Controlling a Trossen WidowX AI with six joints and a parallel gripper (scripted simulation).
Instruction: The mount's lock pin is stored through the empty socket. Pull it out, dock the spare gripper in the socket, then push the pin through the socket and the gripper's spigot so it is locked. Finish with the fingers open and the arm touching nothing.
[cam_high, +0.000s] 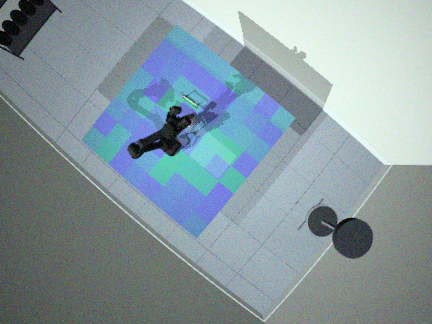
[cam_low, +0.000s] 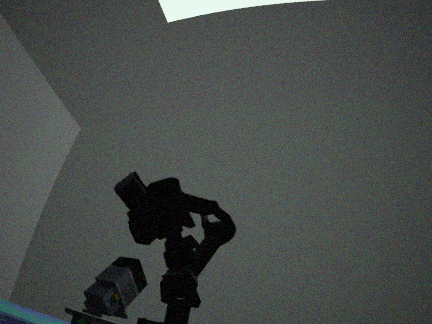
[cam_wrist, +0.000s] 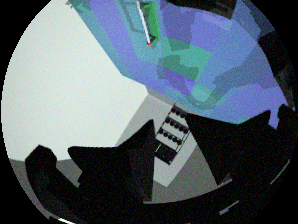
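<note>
My gripper (cam_wrist: 169, 120) has its two dark fingers apart in the wrist view, with nothing between them. In the exterior view the arm is folded and its wrist is raised above the spare gripper (cam_low: 117, 286), a grey boxy body that stands tilted near the arm's base. A gap shows between them. A thin white rod with a red tip, which looks like the lock pin (cam_high: 190, 101) (cam_wrist: 143, 23), lies beside a green strip on the patterned surface, away from my fingers. The socket and the spigot cannot be made out, so their fit is hidden.
The arm stands over a blue, purple and green patterned surface (cam_high: 200, 220). A thin dark plate edge (cam_low: 75, 312) shows beside the spare gripper. A rack with dark round items (cam_high: 30, 25) (cam_wrist: 172, 131) and a dark round object (cam_high: 352, 237) are far off.
</note>
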